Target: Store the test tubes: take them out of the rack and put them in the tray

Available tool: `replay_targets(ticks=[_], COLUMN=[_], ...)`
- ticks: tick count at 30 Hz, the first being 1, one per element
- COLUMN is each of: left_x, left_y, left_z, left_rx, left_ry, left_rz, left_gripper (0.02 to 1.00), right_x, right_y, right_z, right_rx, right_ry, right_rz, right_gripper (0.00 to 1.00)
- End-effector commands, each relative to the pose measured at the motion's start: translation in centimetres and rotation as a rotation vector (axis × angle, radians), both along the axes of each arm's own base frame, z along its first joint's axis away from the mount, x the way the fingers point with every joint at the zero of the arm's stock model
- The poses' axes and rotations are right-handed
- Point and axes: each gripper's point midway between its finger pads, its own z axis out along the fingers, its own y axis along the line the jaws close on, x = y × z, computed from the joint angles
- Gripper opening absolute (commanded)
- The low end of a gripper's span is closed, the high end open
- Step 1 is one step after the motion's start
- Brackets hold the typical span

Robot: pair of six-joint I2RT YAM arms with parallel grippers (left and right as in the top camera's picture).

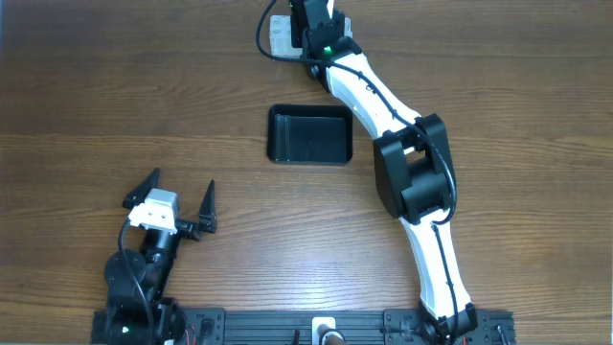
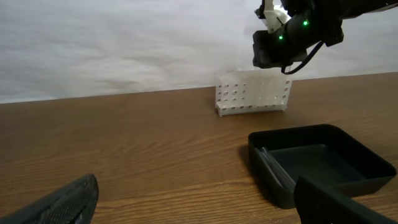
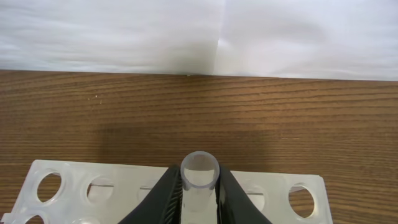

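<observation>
The brown wooden tabletop carries everything, and a white backdrop stands along its far edge. The right arm, white with black joints, stretches from its base up to the far side of the tabletop. The left arm stays folded close to its own base, well apart from the task's things.

The black tray sits near the middle of the tabletop, between the two arms and nearer the robot than the rack. In the left wrist view a thin clear shape lies inside the tray along one wall; I cannot tell whether it is a tube.

The white rack stands at the far side, well apart from the tray, its top plate pierced with round holes. The holes that show in the right wrist view look open.

The right pincer hangs directly over the rack, its two black fingers clamped on either side of a clear test tube. The tube stands upright with its open rim above the rack's top plate. Its lower end is hidden between the fingers, so I cannot tell whether it sits in a hole.

The left pincer hovers high over bare wood with its fingers spread wide apart, holding nothing.
</observation>
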Motion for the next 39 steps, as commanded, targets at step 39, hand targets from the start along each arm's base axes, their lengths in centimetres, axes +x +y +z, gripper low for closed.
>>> replay_targets(ticks=[39], left_x=[0.0], left_y=[-0.1], left_z=[-0.1], left_rx=[0.010], left_ry=[-0.003], left_rz=[-0.007], left_gripper=[1.000], right_x=[-19.7], right_y=[0.5], right_z=[3.2], right_rx=[0.099], right_ry=[0.590], right_rz=[0.033], right_gripper=[0.095])
